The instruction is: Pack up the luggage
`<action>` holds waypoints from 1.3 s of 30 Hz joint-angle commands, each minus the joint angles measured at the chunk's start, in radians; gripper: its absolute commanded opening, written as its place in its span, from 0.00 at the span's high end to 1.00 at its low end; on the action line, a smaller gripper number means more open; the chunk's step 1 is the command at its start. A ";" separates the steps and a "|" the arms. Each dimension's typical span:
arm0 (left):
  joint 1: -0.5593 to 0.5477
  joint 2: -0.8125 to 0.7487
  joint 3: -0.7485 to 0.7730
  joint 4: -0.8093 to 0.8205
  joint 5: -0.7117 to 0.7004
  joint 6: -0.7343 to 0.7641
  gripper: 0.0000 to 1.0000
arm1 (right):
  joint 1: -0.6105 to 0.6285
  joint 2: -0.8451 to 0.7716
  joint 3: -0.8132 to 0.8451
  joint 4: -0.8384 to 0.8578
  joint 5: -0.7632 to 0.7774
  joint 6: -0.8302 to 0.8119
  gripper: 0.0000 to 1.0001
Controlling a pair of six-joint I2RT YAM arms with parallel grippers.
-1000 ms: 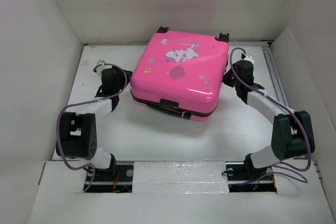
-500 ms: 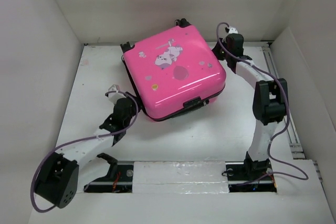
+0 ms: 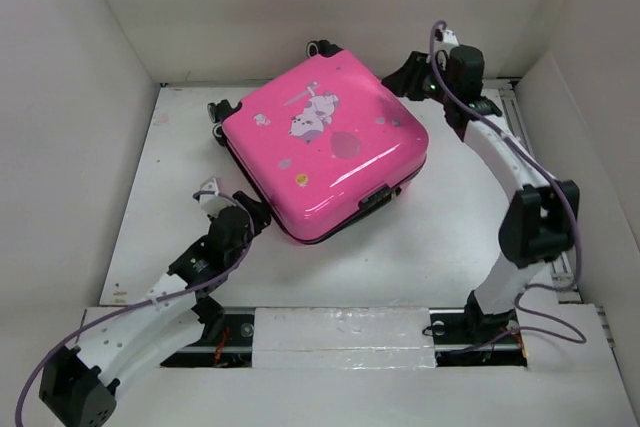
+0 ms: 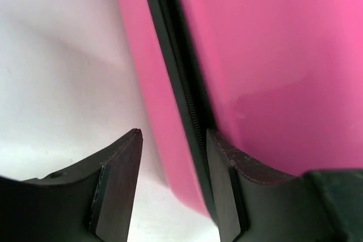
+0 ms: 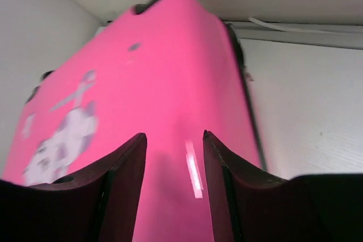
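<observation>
- While the closed suitcase (image 3: 325,152) lies skewed, the left gripper (image 4: 173,137) stands parted at its near-left edge.
- Right gripper (image 5: 174,140), also parted, sits at its far-right corner.

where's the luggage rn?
Top view: the luggage lies closed at table centre, skewed, left gripper at its near-left corner, right gripper at its far-right corner.

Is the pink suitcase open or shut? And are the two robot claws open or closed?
luggage: shut, lying flat, cartoon side up.
left gripper: open, at the luggage's near edge, holding nothing.
right gripper: open, over the luggage's pink shell, holding nothing.
</observation>
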 commanded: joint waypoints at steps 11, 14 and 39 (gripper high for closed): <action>-0.006 -0.146 0.049 -0.007 -0.141 0.000 0.56 | 0.032 -0.974 -1.286 0.578 0.141 0.220 1.00; -0.006 -0.126 0.021 -0.017 -0.121 -0.012 0.59 | 0.046 -1.132 -1.376 0.504 0.167 0.220 0.90; 0.084 0.058 -0.011 0.208 0.145 0.017 0.62 | 0.106 -0.752 -1.213 0.567 0.000 0.019 0.62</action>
